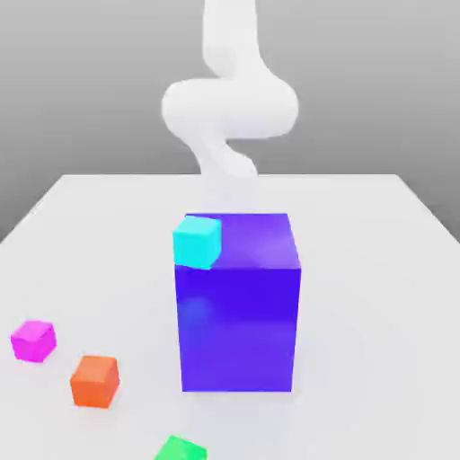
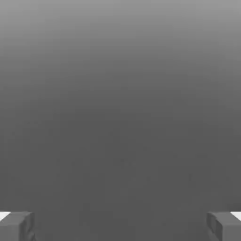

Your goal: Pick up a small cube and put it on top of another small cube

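The small magenta-pink cube [image 1: 33, 340] rests on the white table [image 1: 377, 269] at the exterior view's left, near the front. The small orange cube [image 1: 95, 380] sits close by, a little nearer the front and to the right of it, with a gap between them. Behind the big blue block [image 1: 238, 305] the white arm [image 1: 229, 108] rises, and its hand is out of the exterior view. In the hand view my gripper [image 2: 120, 226] is open, its two grey fingertips [image 2: 16, 226] far apart with nothing between them; only plain grey shows there, and no cube.
A cyan cube [image 1: 197, 241] sits at the big blue block's upper left corner as seen in the exterior view. A green cube [image 1: 180, 448] lies at the front edge of the picture, partly cut off.
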